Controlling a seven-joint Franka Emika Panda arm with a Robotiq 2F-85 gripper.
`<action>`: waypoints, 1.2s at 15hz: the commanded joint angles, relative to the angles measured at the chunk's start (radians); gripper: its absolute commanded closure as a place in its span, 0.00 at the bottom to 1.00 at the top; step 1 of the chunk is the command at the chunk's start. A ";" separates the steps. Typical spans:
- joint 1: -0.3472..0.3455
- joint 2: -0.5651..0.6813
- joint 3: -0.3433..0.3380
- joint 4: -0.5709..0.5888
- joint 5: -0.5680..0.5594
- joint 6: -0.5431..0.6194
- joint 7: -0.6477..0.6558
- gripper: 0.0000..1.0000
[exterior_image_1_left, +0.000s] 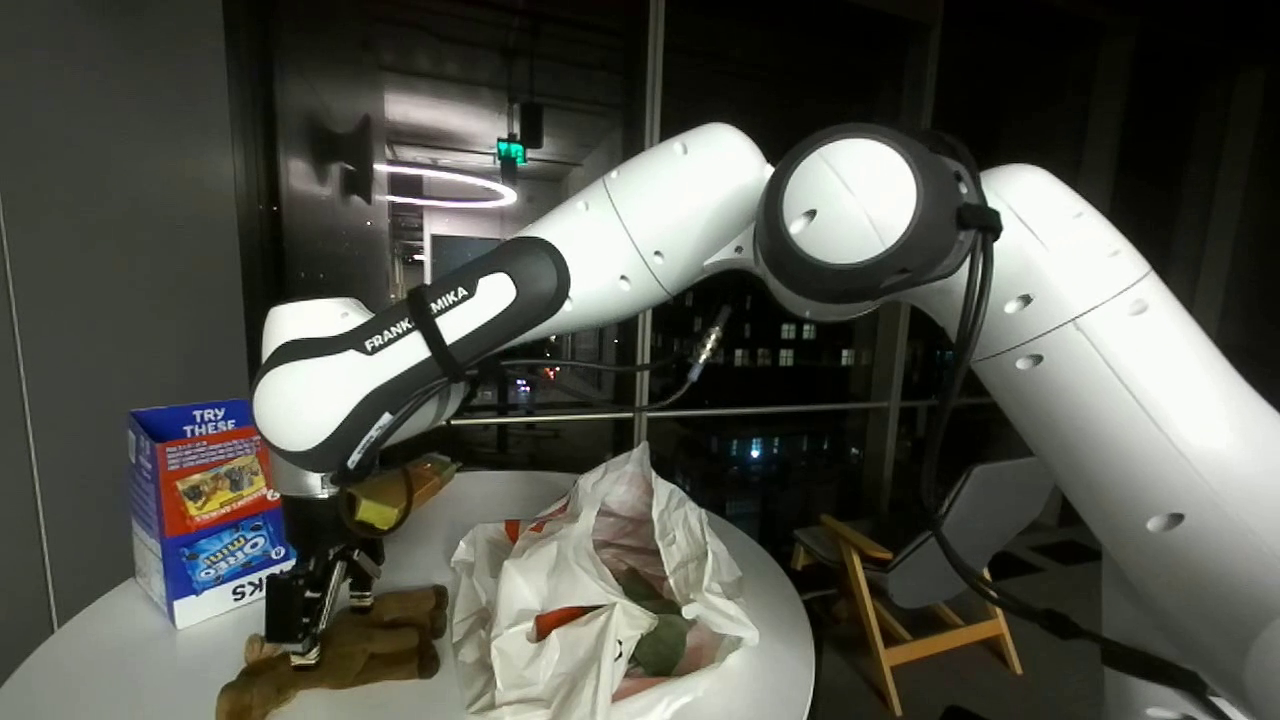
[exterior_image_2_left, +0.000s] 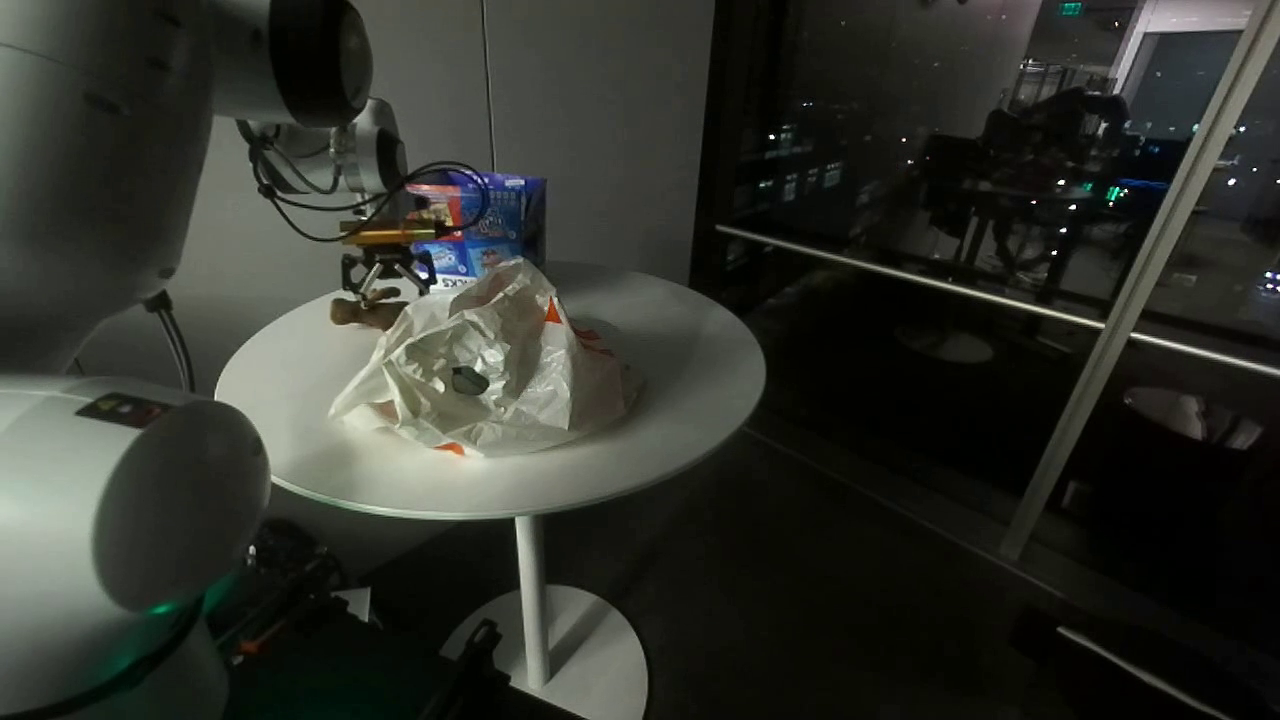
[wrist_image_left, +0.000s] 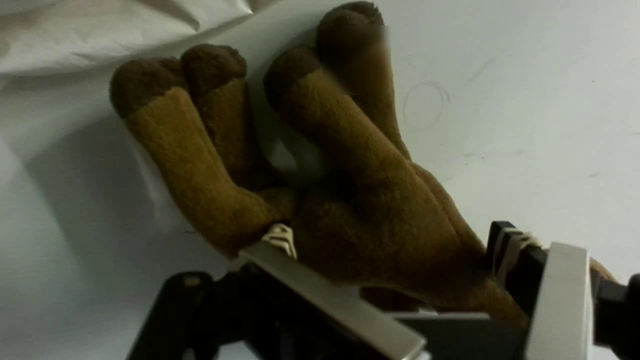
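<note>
A brown plush animal with darker feet lies on its side on the white table, its body (exterior_image_1_left: 375, 650) and legs (wrist_image_left: 195, 150) plain to see. My gripper (wrist_image_left: 397, 245) is lowered over it with the jaws wide apart, one on each side of the body. The tip of the left finger (wrist_image_left: 281, 239) in the wrist view sits by a leg's base; the opposite fingertip appears close against the toy. Whether either presses on it I cannot tell. In both exterior views the gripper (exterior_image_1_left: 333, 628) points straight down. Part of the toy (exterior_image_2_left: 345, 312) hides behind a bag.
A crumpled white plastic bag (exterior_image_1_left: 545, 610) with green and pinkish things inside stands beside the toy's feet. A blue and red snack box (exterior_image_1_left: 215, 510) stands behind the gripper. The round table (exterior_image_2_left: 690, 370) ends near a window; a wooden-framed chair (exterior_image_1_left: 880, 600) is beyond.
</note>
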 joint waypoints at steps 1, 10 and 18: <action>0.003 0.064 -0.016 0.091 0.018 -0.074 0.011 0.00; 0.011 0.072 -0.004 0.140 0.030 -0.123 0.004 0.72; 0.024 -0.029 -0.022 0.060 0.001 -0.089 0.068 0.92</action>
